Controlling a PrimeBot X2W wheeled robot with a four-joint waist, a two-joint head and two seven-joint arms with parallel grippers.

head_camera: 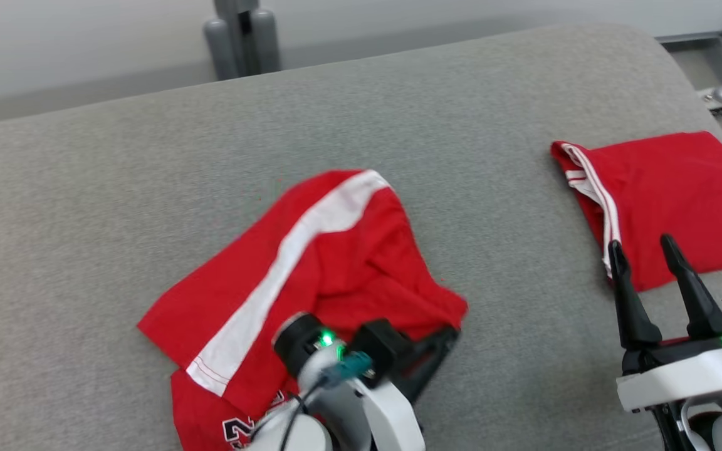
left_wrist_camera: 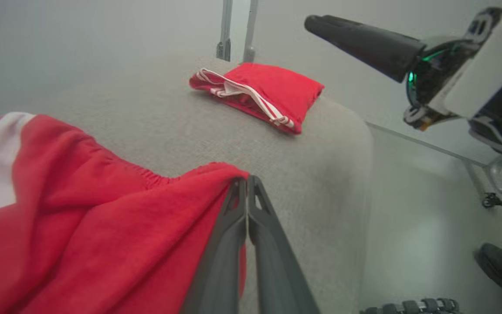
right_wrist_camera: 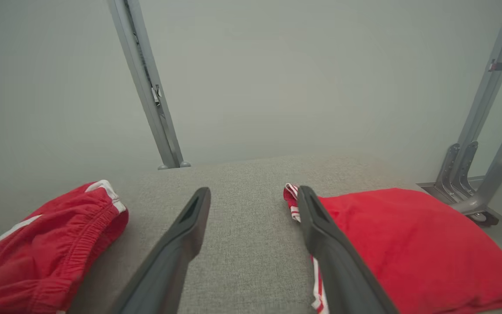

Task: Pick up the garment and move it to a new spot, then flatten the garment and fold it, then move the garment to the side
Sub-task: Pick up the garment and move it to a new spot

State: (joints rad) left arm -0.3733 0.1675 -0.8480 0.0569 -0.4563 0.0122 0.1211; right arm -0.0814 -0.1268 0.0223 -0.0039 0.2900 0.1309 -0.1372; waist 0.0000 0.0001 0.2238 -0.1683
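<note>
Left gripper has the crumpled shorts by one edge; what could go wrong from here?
The left gripper pinches only the hem of the crumpled shorts at its fingertips; it may slip when lifted. The open right gripper hovers at the edge of the folded garment and could knock it askew.

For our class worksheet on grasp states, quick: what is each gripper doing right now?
Left gripper: closed, pinching the edge of the crumpled red garment.
Right gripper: open, holding nothing.
</note>
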